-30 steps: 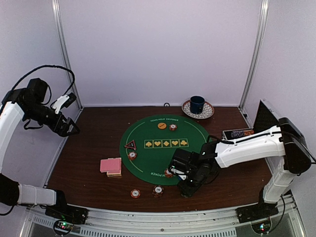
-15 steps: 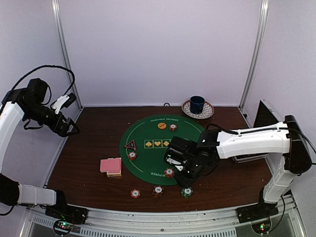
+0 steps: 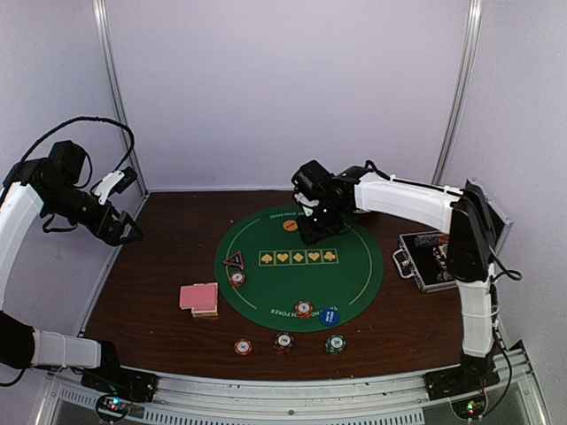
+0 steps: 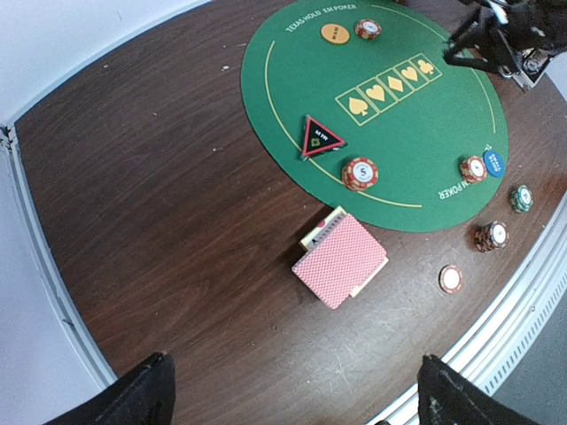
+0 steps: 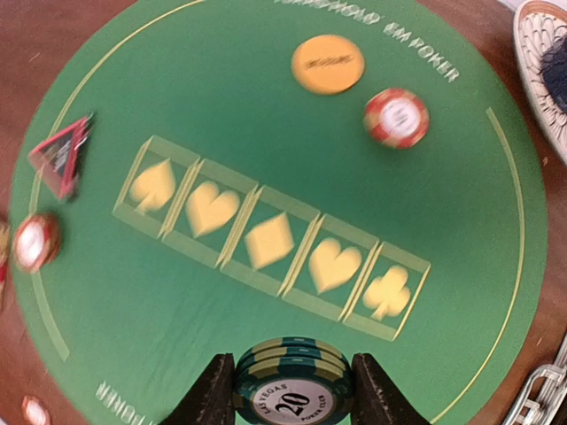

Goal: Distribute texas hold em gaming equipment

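Playing cards (image 3: 198, 297): pink-backed deck on the brown table (image 3: 159, 266), lower left of the green mat (image 3: 354, 266). It is well apart from the left gripper (image 3: 124, 232), which is up at the frame's left edge. That gripper is spread wide with nothing in it. Its own wrist view shows only two dark fingertips (image 4: 146, 390) at the bottom corners, the rest cut off.

Triangle marker (image 3: 234, 259) lies on the mat's left rim, with a red chip stack (image 3: 237, 279) just below it. Three loose chips sit in a row on bare table under the mat: orange-red chip (image 3: 243, 347), dark chip (image 3: 283, 341), green chip (image 3: 335, 343). On the mat's lower rim, another red chip (image 3: 304, 308) is just beside the blue button (image 3: 330, 316); can't tell if they touch.

Orange button (image 3: 290, 225) is at the mat's top. The right gripper (image 3: 312, 232) hangs just right of it, and from overhead its body hides whatever it carries. The right wrist view, somewhat blurred, shows a green chip stack (image 5: 292, 394) pinched between its two fingers (image 5: 208, 394), jaws part-closed on the striped edges. The top face reads 20; the stack's bottom is cut off by the frame edge. Above it, a lone red chip (image 5: 395, 117) sits right of the button.

Saucer (image 5: 536, 62) is cut off at upper right, the mug just a dark sliver. Case (image 3: 430, 258) lies at the right, partly behind the arm, contents too small to read.
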